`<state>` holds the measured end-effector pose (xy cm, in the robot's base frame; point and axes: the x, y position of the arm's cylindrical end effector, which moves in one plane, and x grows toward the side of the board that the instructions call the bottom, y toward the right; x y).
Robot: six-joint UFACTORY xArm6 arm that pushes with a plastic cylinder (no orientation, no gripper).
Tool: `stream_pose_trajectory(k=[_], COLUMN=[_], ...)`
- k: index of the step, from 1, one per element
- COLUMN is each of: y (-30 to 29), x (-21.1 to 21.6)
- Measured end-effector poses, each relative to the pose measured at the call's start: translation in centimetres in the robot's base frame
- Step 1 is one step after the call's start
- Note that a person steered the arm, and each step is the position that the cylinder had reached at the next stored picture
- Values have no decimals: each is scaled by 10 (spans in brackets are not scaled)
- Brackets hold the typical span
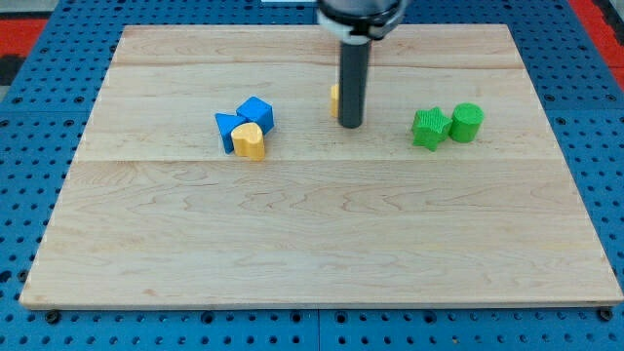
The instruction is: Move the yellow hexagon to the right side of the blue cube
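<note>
The blue cube [256,113] sits on the wooden board left of centre. A blue triangular block [227,128] touches its left side and a yellow rounded block [250,141] lies just below it. The yellow hexagon [334,101] is mostly hidden behind my rod; only a thin sliver shows at the rod's left edge. My tip [351,126] rests on the board in front of the hexagon, well to the right of the blue cube.
A green star-shaped block [429,128] and a green cylinder [466,122] stand together at the view's right. The wooden board [322,244] lies on a blue pegboard [29,146].
</note>
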<state>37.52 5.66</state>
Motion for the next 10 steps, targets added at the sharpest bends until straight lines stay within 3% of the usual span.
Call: stream_pose_trajectory(k=[3,7,8,10], y=[7,22,-9,11], x=[-57,-57,-53,-72])
